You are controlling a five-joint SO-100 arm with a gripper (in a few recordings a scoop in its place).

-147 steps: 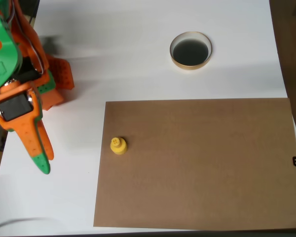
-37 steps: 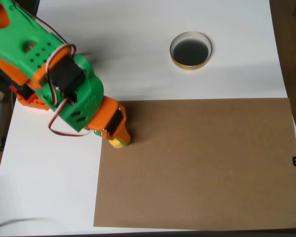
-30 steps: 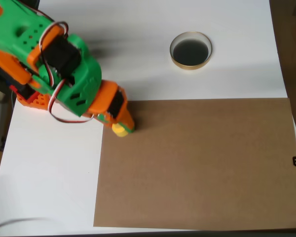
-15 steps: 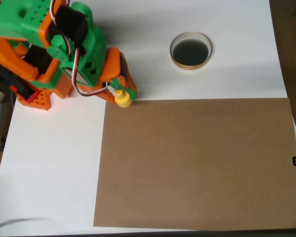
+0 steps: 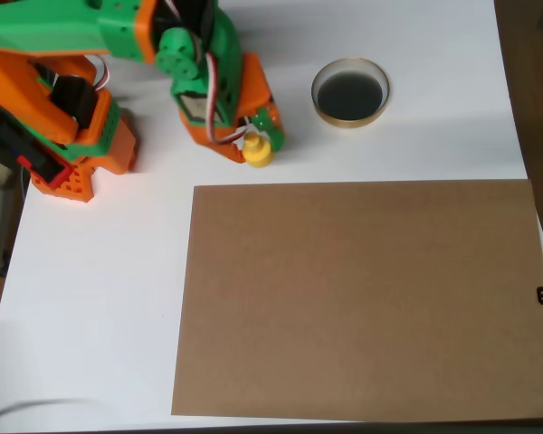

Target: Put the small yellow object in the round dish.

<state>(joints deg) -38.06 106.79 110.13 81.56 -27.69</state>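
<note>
Overhead view: my orange-green pincer (image 5: 258,145) grips tiny yellow plastic peg (image 5: 258,151) over white worktop (image 5: 100,298), left of gold-rimmed dark round dish (image 5: 349,92).

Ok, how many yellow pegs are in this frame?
1. The small yellow object is held at the tip of the pincer, over the white table, left of the round dish. The arm could hide others.

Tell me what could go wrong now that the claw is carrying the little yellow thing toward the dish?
The claw pinches the small yellow object only by its sides, so it might slip and fall on the white table before reaching the round dish. The dish is small too, so a drop slightly off centre could hit the rim and bounce out.
</note>
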